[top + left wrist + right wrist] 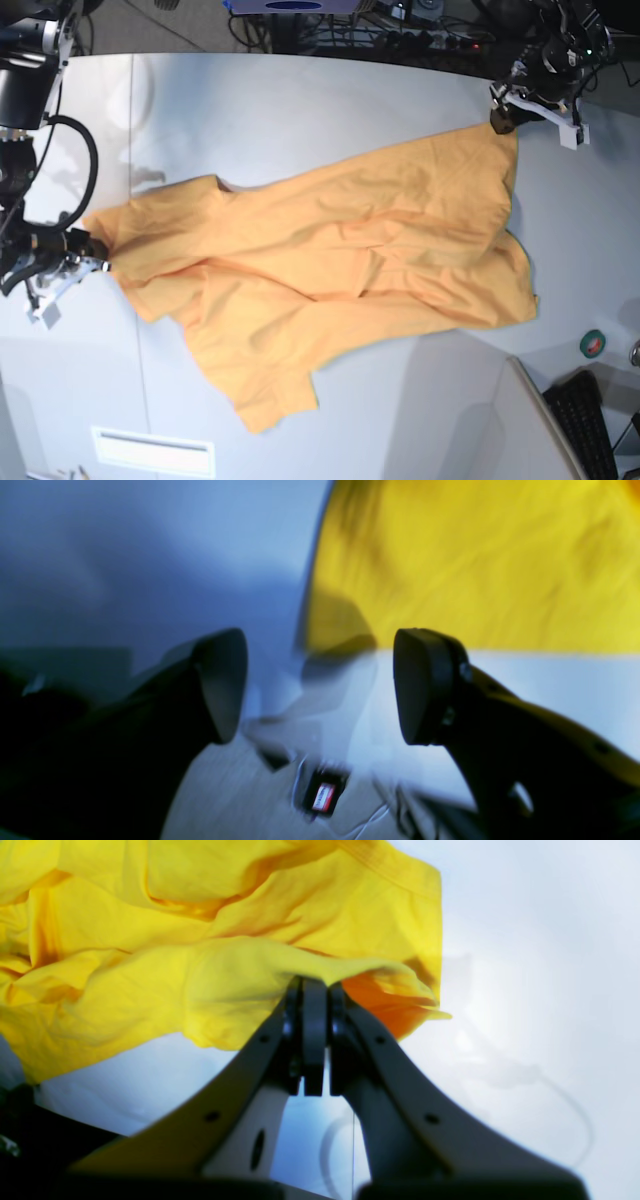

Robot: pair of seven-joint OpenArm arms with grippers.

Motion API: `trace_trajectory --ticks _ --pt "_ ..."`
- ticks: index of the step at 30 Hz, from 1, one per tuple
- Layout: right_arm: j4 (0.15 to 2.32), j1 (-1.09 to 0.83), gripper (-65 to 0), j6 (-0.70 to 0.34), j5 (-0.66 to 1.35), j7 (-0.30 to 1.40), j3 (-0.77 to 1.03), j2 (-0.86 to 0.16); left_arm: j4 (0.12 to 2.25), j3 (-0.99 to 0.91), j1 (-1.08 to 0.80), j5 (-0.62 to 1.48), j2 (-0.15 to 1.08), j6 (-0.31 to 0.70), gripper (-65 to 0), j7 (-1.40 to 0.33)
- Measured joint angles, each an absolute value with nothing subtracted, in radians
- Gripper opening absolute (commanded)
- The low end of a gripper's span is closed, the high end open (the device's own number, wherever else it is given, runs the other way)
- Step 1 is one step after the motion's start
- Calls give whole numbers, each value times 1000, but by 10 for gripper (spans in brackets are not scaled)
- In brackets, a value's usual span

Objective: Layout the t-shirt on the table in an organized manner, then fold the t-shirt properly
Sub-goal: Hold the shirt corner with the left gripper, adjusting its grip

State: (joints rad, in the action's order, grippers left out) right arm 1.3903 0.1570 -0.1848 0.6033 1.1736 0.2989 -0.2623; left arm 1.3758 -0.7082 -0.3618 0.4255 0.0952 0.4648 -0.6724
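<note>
The t-shirt (320, 270) lies spread but wrinkled across the surface (300, 110), stretched diagonally between the two sets of fingers.

Right fingers (315, 990): pressed together on a fold of the shirt's edge, cloth bunched over the tips and draping away to their left in the wrist view. In the base view this arm sits at the pic's left, w/ the shirt's corner right at the tips and lifted a bit into a peak. Bare surface shows under and to the right of the fingers; a thin seam line runs just below them.

Left fingers (320, 685): wide apart, nothing between the pads. Shirt edge sits just beyond the tips, mostly ahead of the right-hand pad (420, 685); the left-hand pad (222, 685) is over bare surface. Can't tell if either pad touches the cloth – wrist view is blurred. In the base view this arm is at the top right, tips right at the shirt's far corner, which lies flat.

Between the two grips the cloth has long creases running corner to corner. A sleeve or flap sticks out toward the near edge of the surface, well apart from both sets of fingers. Below the left fingers, off the surface's edge, cables and a small box w/ a red label (324, 796) show, blurred.
</note>
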Motion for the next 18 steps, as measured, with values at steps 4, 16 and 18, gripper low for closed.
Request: trace_trajectory --ticks 4,16,18 --pt "1390 157 -650 -185 603 1174 299 -262 1345 -706 -325 428 95 467 -252 -665" --pt "1390 157 -650 -185 603 1174 299 -262 1322 -712 -293 447 40 473 -349 -640" --pt "1390 157 -650 -185 603 1174 299 -262 1319 -710 -294 448 36 482 -453 -649"
